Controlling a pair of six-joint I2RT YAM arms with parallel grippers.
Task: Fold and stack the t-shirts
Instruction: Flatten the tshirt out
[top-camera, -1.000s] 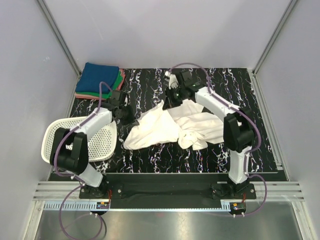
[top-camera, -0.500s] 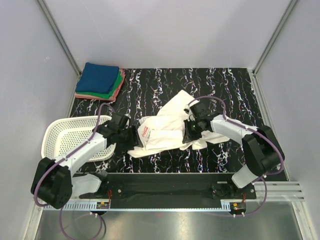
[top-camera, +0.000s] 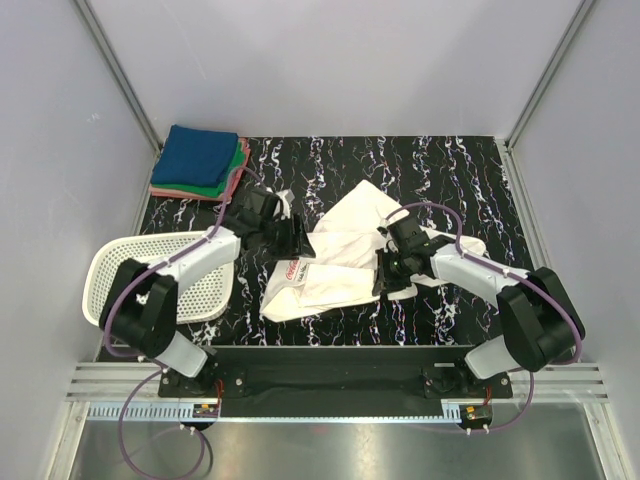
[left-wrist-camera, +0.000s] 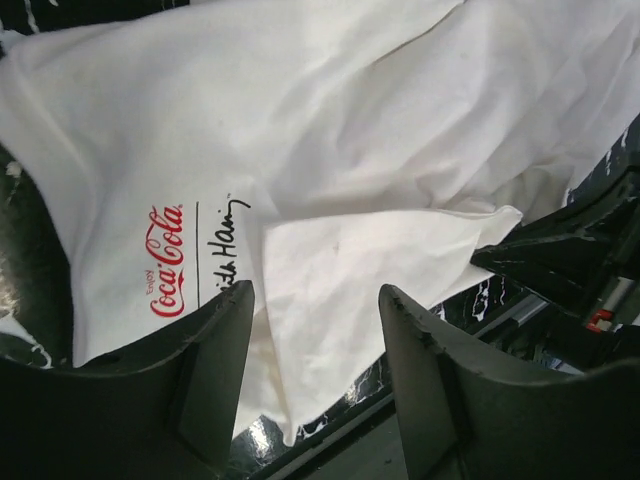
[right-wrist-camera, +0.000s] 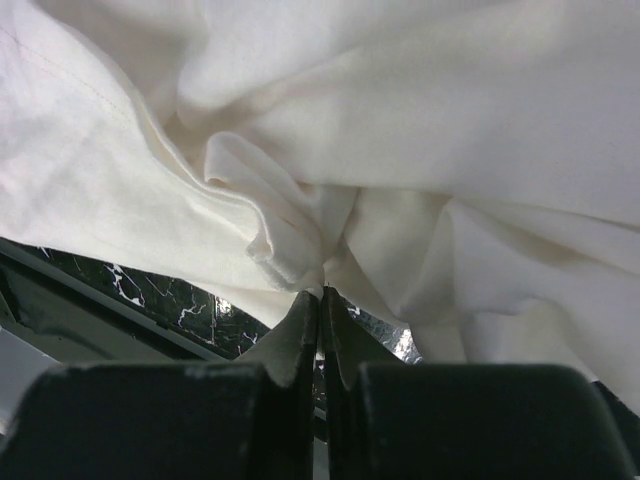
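The folded t-shirts (top-camera: 200, 158), blue on top with green and pink edges below, sat stacked at the far left corner of the table (top-camera: 430, 170). The left arm worked close by, and a careless swing could have nudged that pile askew. Just right of it the left gripper (top-camera: 290, 233) hovered with its jaws spread wide and nothing between them. It was above the left part of the white t-shirt (top-camera: 340, 255), which lay crumpled in the middle of the table with its red print (top-camera: 290, 270) facing up near the front-left edge. With only one hold on it, the cloth was likely to drag and bunch rather than spread. A layer was doubled over beside the print, and any fold made on top of that would probably have come out lumpy. Coming down carelessly, the left gripper might have caught two layers at once, or only the bare table. Further right, the right gripper (top-camera: 385, 282) was closed, wrinkles running to its tips so that it seemed to pinch a small bit of the shirt's edge; so slight a bite could have slipped free under a pull. As for containers, the white mesh basket (top-camera: 97, 270) stood at the near left, and no shirt showed in its visible part, though the left arm hid some of it.
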